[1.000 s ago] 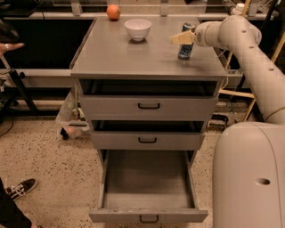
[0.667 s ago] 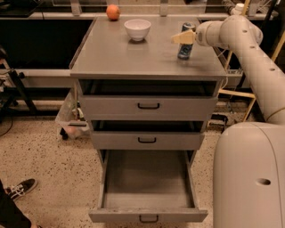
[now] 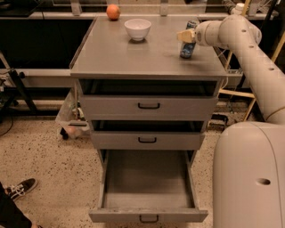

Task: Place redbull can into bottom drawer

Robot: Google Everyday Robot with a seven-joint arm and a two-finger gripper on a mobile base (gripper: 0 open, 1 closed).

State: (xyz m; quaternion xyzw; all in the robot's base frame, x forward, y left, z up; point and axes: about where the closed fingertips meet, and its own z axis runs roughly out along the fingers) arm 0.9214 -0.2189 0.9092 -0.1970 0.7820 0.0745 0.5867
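I see the gripper [image 3: 186, 35] at the can's [image 3: 187, 49] upper part, right rear of the cabinet top [image 3: 133, 58]; I cannot tell its grip. The can's print is unreadable. The bowl [image 3: 137, 29] and orange [image 3: 113, 11] sit further left. The bottom drawer [image 3: 147, 216] is open.

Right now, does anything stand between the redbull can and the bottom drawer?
Nothing visible does. The gripper is at the redbull can on the cabinet top; the bottom drawer is pulled out far past the two upper drawers.
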